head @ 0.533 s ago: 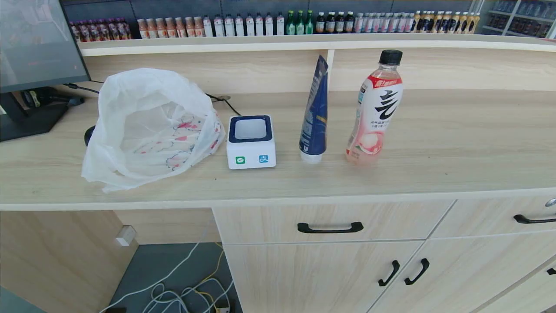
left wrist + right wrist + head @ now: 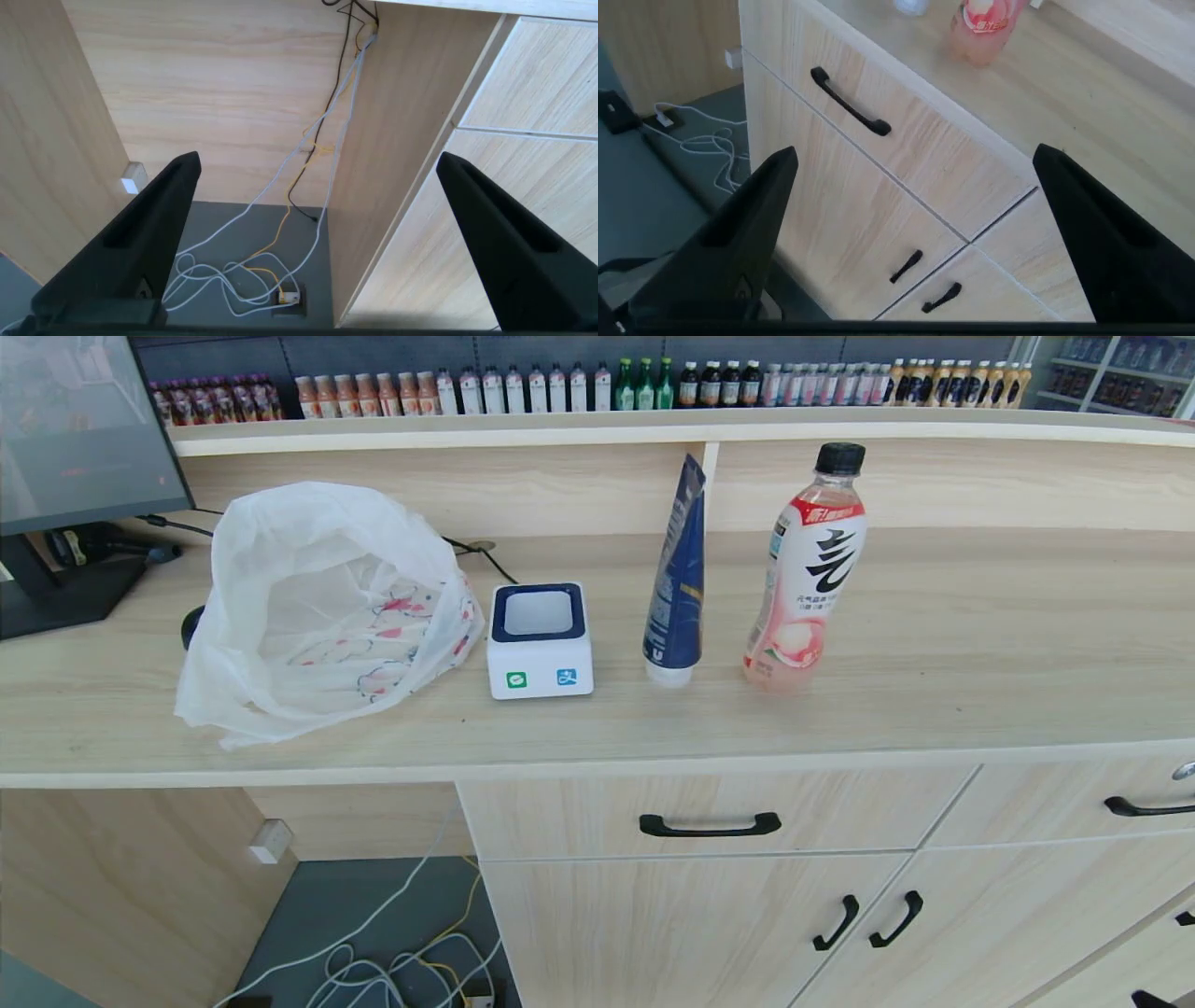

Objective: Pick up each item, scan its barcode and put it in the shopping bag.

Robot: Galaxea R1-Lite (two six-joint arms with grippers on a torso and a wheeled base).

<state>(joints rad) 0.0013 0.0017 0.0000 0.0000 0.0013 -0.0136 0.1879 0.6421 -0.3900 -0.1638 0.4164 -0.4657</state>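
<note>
Bottle (image 2: 805, 569) and tube (image 2: 676, 579) stand upright on the table (image 2: 934, 644), right of the scanner (image 2: 540, 639). Shopping bag (image 2: 317, 607) gapes open on the scanner's left, probably so scan-then-drop is one sweep. Left end effector (image 2: 318, 177) and right end effector (image 2: 915, 159) are both spread wide, empty.

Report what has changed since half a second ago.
A dark tip, probably of the right arm, has come up at the head view's lower right edge. Nothing was gripped or released. The shopping bag, scanner, blue tube and pink drink bottle stand as before.
</note>
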